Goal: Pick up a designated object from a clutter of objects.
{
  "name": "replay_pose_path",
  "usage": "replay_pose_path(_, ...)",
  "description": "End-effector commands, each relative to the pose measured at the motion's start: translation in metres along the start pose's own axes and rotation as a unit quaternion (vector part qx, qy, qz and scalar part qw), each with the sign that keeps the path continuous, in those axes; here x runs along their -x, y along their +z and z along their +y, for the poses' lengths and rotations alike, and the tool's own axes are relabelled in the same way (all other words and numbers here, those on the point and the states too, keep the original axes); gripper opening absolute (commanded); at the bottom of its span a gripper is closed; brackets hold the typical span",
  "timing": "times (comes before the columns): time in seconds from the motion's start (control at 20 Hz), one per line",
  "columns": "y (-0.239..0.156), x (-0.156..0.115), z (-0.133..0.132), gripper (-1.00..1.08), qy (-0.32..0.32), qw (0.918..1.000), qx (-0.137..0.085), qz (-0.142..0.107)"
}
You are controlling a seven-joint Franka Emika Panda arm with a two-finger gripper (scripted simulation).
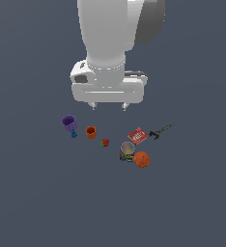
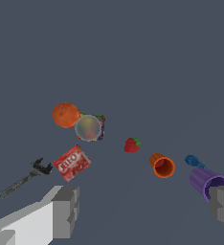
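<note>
The designated object, a short can (image 1: 127, 151) (image 2: 89, 128) with a silvery top and a multicoloured label, stands on the grey floor touching an orange ball (image 1: 142, 159) (image 2: 66, 115). Around it lies the clutter of objects: a flat red box (image 1: 137, 136) (image 2: 72, 163), a black tool (image 1: 161, 130) (image 2: 24, 179), a tiny red fruit (image 1: 105, 143) (image 2: 132, 144), an orange cup (image 1: 91, 132) (image 2: 162, 165) and a purple cup (image 1: 69, 122) (image 2: 207, 180). My gripper (image 1: 108, 105) hangs open above the floor, behind the clutter in the exterior view, holding nothing. Its fingers (image 2: 66, 210) frame the wrist view.
A small blue item (image 1: 74, 134) (image 2: 195, 161) lies beside the purple cup. The white arm body (image 1: 110, 43) fills the upper middle of the exterior view.
</note>
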State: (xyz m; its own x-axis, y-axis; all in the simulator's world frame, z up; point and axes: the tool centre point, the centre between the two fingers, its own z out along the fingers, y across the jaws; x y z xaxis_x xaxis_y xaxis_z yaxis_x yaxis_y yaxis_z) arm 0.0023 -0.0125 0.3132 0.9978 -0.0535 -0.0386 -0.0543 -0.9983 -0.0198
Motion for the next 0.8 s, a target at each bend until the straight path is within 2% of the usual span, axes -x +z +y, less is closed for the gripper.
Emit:
replay_pose_path(0.0, 0.0000, 0.0000, 0.0000, 1.00, 0.000, 1.0000, 0.000, 0.000)
replay_pose_path(0.45, -0.0045, 0.0024, -0.0065, 1.00, -0.028, 0.9995, 0.015, -0.005)
replay_pose_path(0.75, -0.0008, 0.0008, -0.0076, 1.00, -0.026, 0.9995, 0.015, -0.005)
